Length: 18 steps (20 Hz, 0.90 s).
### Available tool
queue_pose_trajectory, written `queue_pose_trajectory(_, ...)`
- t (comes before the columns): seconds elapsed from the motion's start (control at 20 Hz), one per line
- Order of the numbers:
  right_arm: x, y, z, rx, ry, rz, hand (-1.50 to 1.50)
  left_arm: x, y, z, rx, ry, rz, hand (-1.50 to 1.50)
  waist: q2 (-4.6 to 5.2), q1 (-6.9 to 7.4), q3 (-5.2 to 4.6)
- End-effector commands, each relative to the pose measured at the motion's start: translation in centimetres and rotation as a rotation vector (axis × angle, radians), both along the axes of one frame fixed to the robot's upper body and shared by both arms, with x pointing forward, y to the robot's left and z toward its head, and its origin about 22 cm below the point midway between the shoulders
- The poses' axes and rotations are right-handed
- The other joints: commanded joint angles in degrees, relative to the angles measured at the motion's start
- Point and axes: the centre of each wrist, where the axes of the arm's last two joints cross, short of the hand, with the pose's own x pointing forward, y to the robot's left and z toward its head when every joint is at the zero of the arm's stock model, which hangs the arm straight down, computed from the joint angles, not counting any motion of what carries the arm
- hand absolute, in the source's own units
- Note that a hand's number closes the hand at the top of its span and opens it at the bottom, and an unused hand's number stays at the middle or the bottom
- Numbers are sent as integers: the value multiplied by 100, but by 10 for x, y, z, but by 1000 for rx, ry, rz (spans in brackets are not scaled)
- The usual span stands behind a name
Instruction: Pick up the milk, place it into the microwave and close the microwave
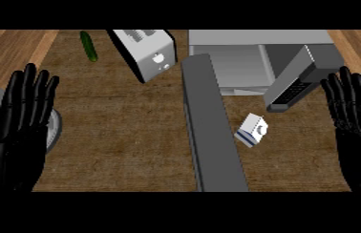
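While both arms sit at the lower corners of the head view, the milk (252, 129), a small white carton with blue stripes at its base, lies tilted on the brown tabletop (120, 132), just right of a long grey bar (211, 127) that runs from the middle of the view down to its lower edge. Above and to the right of the carton stands the microwave (233, 60), a grey box whose cavity shows pale and bare inside; no carton is within it. Its door (296, 79), the long grey bar, hangs swung open on the left, the dark control panel on the right close above the carton but not touching it. The left robot hand (25, 117) is at the left edge with fingers straight and spread, pointing up, holding nothing. The right robot hand (345, 108) is at the right edge, fingers likewise straight and parted, near the control panel and well apart from the milk. A toaster (144, 53) stands tilted near the top centre, and a green cucumber (88, 46) lies to its left. A grey rounded rim (55, 127) peeks out beside the left hand.
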Motion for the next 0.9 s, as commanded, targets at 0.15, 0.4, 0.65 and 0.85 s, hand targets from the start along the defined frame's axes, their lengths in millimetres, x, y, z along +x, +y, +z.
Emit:
queue_pose_trajectory(0.15, 18, 57, 5, 48, -100, -203, -150, 12, -2, -20, -22, -2, 47, -150, 92, 119, -36)
queue_pose_trajectory(0.4, 38, 111, 6, 75, -29, -278, -150, -5, -10, -11, -107, 87, 115, -150, 76, 186, -33)
queue_pose_trajectory(0.65, 5, 151, -6, 94, -8, -294, -150, -44, 3, -15, -86, 94, 137, -150, 57, 148, -32)
queue_pose_trajectory(0.85, 27, 148, 4, 54, 7, -373, -150, -67, 27, 2, -97, 107, 103, -150, 65, 144, -31)
